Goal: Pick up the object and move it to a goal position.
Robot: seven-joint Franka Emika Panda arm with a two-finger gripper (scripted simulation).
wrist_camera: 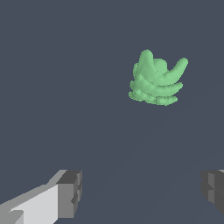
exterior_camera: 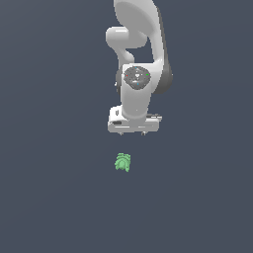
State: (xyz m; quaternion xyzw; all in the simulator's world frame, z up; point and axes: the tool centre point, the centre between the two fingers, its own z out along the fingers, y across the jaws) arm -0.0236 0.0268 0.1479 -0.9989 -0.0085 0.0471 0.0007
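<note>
No text, label, brand, number or sign can be read in either view.

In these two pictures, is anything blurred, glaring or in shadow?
Exterior view: flat, even light, soft shading on the white arm, and the green object is small and casts no clear shadow. Wrist view: the object is sharp and lumpy, with no glare; the grey fingers are cut by the picture's edge.
</note>
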